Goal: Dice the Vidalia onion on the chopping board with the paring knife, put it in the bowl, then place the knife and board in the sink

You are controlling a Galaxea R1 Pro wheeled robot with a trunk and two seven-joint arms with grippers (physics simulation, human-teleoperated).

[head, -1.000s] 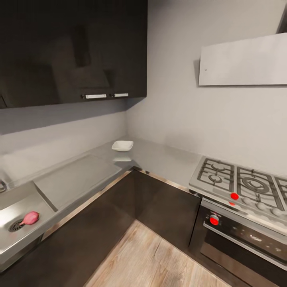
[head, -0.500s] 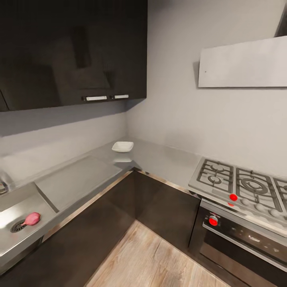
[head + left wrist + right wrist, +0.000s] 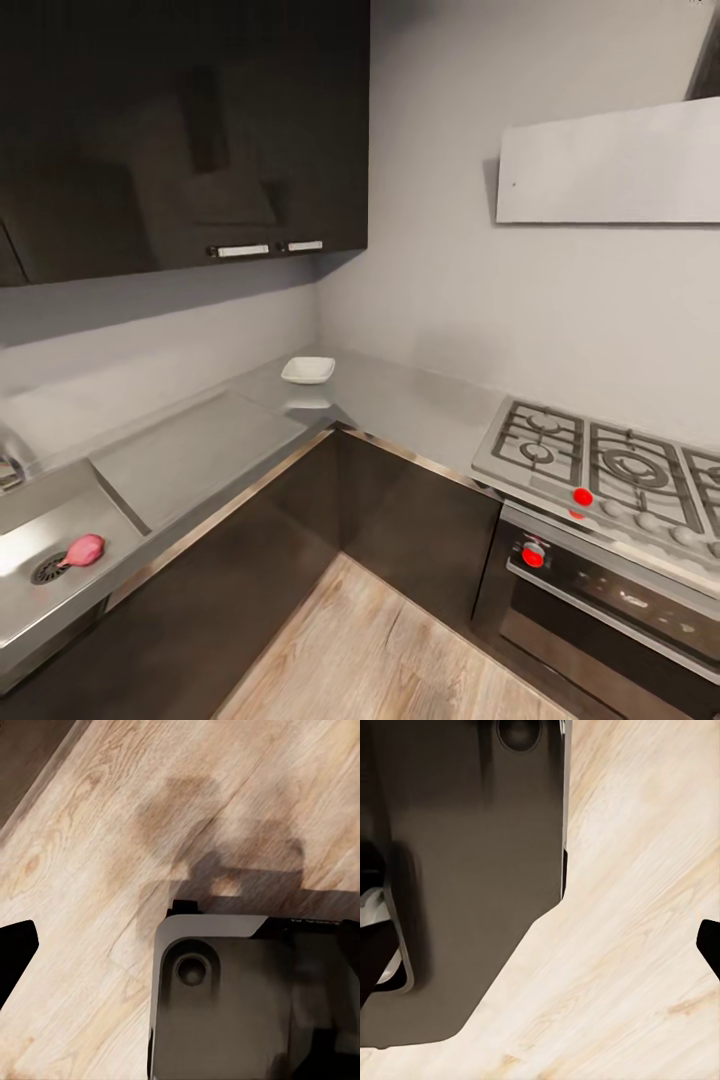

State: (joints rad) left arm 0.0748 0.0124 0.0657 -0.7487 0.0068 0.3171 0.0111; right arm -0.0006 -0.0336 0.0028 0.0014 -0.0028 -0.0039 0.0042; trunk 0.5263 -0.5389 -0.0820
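- The Vidalia onion lies in the sink basin, just beside the round drain, at the head view's lower left. Judged: not yet collected, so the task stands at its first step.
- The bowl sits on the countertop near the corner, well apart from the sink, with the flat drainboard between them.
- Chopping board and paring knife: not located in these pictures.
- A gas hob and oven stand to the right, clear of the work area.
- Both wrist views look down on the wooden floor and the robot's dark base, which suggests the arms hang low for travel.
- Left and right grippers: whether the jaws stand apart or together cannot be told.
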